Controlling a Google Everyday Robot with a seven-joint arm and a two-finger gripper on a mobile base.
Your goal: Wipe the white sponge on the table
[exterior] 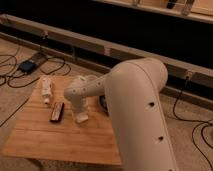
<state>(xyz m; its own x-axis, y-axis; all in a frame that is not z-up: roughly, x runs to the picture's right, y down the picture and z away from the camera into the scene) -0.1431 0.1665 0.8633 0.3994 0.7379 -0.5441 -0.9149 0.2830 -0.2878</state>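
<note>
On the floor off the table's far left corner lie a dark box and loose cables. Near the left edge a white bottle lies on its side, its length running from the far edge toward the near one. Just right of it a dark remote lies the same way. Next, about mid-table, the sponge sits on the wood, apart from the remote. It is a blocky lump with no long axis that I can make out. The gripper stands directly over it, pointing down, seemingly touching its top; open or closed, I cannot tell. The arm hides most of a dark bowl toward the right edge
</note>
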